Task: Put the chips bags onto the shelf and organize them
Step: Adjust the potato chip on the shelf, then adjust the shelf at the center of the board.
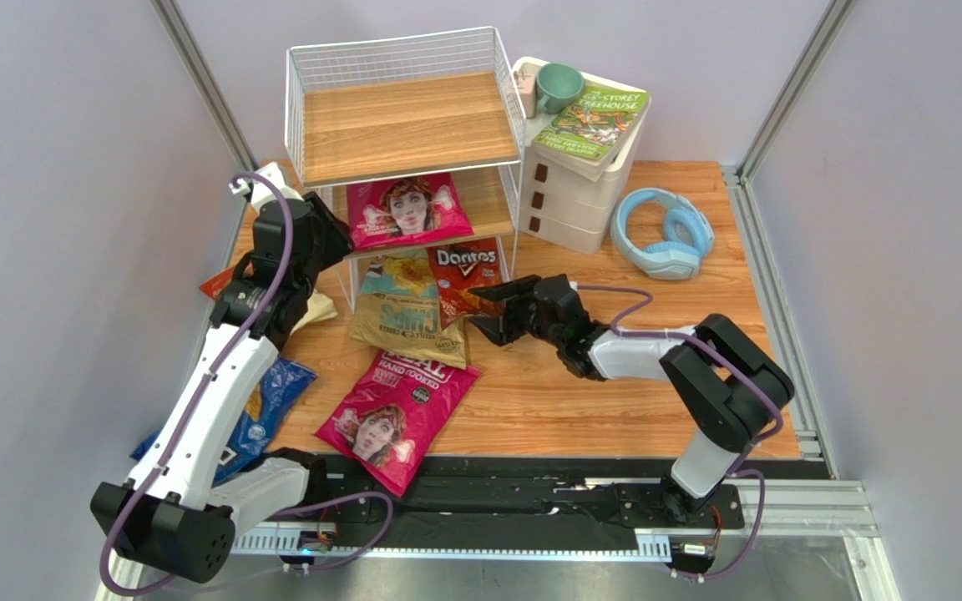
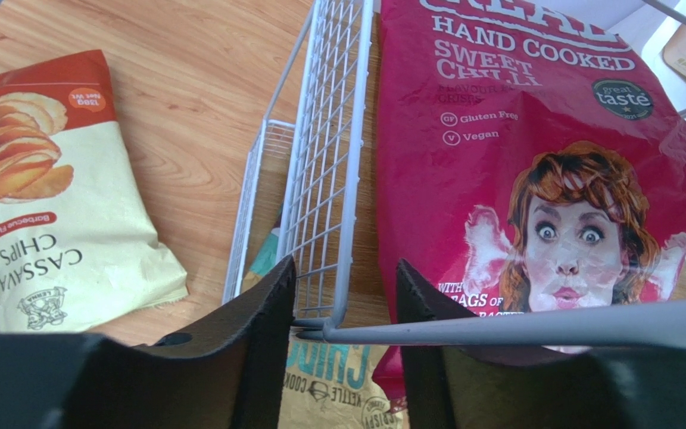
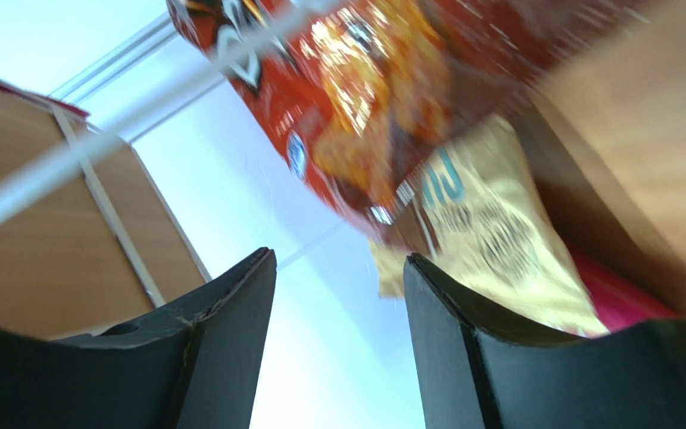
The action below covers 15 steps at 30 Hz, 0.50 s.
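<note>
The shelf (image 1: 311, 94) stands at the back, and one magenta chips bag (image 1: 407, 209) (image 2: 534, 161) lies on its middle tier. Below it lean the red Doritos bag (image 1: 467, 276) (image 3: 382, 98) and the tan-and-teal bag (image 1: 405, 307) (image 3: 490, 232). A second magenta bag (image 1: 392, 413) lies on the table in front. The blue bag (image 1: 275, 395) sits under my left arm. The orange-and-cream bag (image 2: 42, 206) lies left of the shelf. My left gripper (image 1: 329, 232) (image 2: 345, 295) is open at the shelf's left front corner wire (image 2: 324, 179). My right gripper (image 1: 486, 313) (image 3: 338, 268) is open just beside the red bag, holding nothing.
A white drawer unit (image 1: 574, 188) stands right of the shelf with a green book (image 1: 593, 119) and a green mug (image 1: 559, 85) on top. Blue headphones (image 1: 664, 232) lie on the table to its right. Grey walls close in both sides.
</note>
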Each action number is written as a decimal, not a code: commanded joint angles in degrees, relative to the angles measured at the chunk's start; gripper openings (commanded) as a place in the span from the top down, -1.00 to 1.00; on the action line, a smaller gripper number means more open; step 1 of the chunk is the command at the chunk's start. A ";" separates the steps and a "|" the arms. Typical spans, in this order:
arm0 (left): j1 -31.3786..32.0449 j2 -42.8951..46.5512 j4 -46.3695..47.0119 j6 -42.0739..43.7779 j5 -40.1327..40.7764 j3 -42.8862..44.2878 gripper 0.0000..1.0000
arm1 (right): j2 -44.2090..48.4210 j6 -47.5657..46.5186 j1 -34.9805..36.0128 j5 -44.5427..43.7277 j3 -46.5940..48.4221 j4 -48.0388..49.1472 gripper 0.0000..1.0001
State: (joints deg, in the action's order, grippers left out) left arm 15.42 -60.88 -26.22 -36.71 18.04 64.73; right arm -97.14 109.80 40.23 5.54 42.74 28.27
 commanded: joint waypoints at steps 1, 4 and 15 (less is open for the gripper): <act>0.49 -1.95 0.02 -1.70 -2.84 2.77 -0.07 | 7.22 2.52 -0.50 1.58 -8.26 4.25 -0.20; 0.40 -4.15 0.29 -1.00 -2.92 4.44 -0.07 | 11.96 1.48 -2.60 3.33 -10.66 1.53 -0.20; 0.22 -12.86 1.17 1.82 -3.71 12.00 -0.05 | 15.85 -6.97 -7.71 12.21 -6.00 -13.43 -0.26</act>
State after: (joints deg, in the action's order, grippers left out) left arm 15.05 -71.70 -27.16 -35.57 18.90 73.41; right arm -80.18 105.93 32.51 12.93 33.45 19.62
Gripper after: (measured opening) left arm 0.538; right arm 0.624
